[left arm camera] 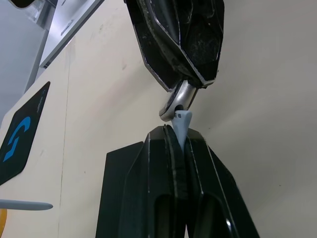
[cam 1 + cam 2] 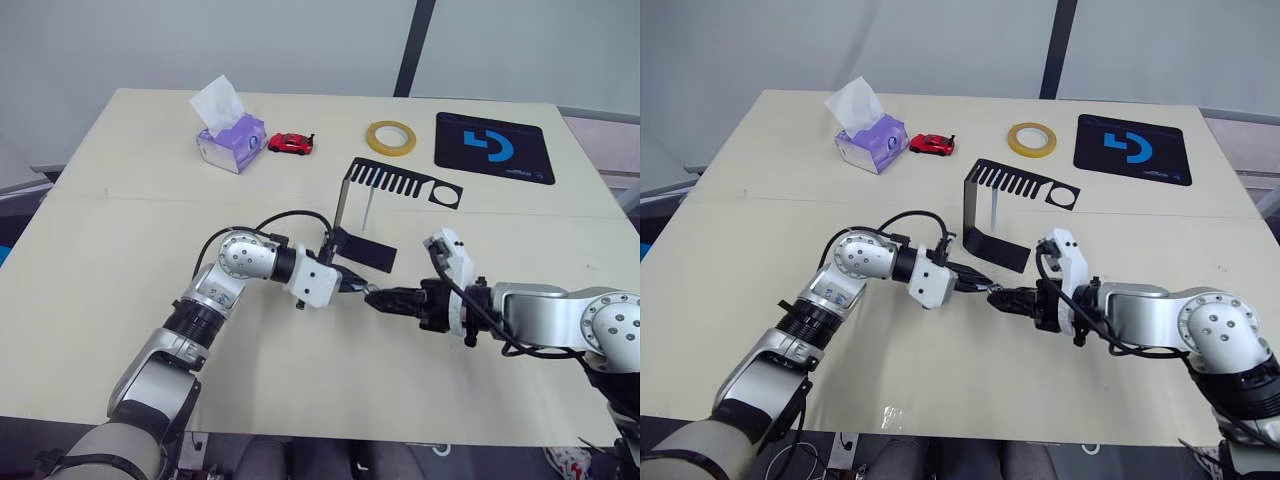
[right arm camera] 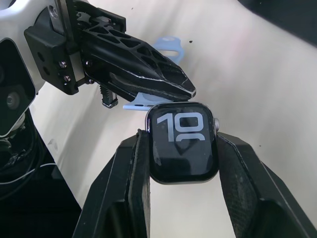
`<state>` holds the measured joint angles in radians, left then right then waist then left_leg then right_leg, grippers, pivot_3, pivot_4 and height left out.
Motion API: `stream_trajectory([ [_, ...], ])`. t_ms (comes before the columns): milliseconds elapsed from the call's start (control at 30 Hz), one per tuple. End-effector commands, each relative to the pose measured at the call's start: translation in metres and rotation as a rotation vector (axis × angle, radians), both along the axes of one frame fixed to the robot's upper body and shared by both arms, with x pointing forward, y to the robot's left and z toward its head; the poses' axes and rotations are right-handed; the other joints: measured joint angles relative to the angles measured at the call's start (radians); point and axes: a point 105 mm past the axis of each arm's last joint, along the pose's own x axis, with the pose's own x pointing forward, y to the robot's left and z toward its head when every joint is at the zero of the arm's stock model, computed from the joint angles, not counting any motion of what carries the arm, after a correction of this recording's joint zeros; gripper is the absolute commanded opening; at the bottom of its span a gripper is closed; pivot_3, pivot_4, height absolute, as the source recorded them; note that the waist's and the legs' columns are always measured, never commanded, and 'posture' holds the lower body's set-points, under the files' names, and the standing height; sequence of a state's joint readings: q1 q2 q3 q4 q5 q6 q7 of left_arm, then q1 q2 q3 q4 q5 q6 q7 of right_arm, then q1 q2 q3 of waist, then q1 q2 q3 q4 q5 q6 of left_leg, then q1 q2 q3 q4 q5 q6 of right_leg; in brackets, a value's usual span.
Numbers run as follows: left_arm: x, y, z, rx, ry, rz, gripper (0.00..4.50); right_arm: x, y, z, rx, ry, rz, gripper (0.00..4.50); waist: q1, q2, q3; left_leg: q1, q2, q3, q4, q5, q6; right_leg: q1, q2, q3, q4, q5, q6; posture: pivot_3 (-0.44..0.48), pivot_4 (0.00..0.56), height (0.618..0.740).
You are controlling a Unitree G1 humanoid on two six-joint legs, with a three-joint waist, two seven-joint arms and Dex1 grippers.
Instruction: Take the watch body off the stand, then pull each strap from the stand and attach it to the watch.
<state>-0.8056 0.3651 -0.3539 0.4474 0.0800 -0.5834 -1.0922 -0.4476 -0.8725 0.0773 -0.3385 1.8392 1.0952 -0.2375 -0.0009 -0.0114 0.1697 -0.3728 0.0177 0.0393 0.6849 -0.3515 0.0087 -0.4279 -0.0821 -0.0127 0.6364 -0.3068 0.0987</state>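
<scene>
Both grippers meet tip to tip over the near middle of the tabletop point(image 2: 120, 230), just in front of the stand point(image 2: 385, 205). Right gripper point(image 3: 183, 148) clamped on the watch point(image 3: 183, 143), one finger on each side edge, screen facing the wrist camera with white digits "10" upright, crown toward one finger. Left gripper point(image 1: 181, 134) pinched shut on a strap point(image 1: 182, 124); its pale blue tip sticks out between the fingertips and touches the watch's metal edge in the left wrist view. Strap's long axis runs along the left fingers, pointing at the watch; in the right wrist view it shows as a blue sliver at the case's top edge and a curl behind the left fingers. Whether it is seated in the case slot I cannot tell. Stand upright, flat foot toward the grippers, comb-slotted arm reaching toward the right with its ring end out. Tabletop pale wood-tone with a seam running across it. At the far edge: tissue box point(image 2: 231, 143), red toy car point(image 2: 291, 144), yellow tape roll point(image 2: 390, 138), black mat point(image 2: 494, 147) with blue logo. Behind, a pale wall with a dark upright post.
</scene>
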Motion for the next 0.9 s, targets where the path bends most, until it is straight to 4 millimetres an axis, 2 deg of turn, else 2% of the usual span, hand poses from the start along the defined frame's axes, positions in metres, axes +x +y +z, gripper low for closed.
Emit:
stream_trajectory([
  [33,-0.003,-0.012,0.016,-0.046,-0.033,-0.032,0.00,-0.006,0.011,0.011,0.033,-0.029,0.067,1.59,0.000,0.000,0.000,0.000,0.000,0.000,0.000,0.000,0.000,0.000,0.000,0.000,0.000,0.000,0.000,0.000,0.150,0.738],
  [900,-0.002,-0.018,0.013,-0.021,0.002,-0.038,0.00,-0.009,0.023,0.016,0.027,-0.063,0.096,1.59,0.000,0.000,0.000,0.000,0.000,0.000,0.000,0.000,0.000,0.000,0.000,0.000,0.000,0.000,0.000,0.000,0.150,0.738],
])
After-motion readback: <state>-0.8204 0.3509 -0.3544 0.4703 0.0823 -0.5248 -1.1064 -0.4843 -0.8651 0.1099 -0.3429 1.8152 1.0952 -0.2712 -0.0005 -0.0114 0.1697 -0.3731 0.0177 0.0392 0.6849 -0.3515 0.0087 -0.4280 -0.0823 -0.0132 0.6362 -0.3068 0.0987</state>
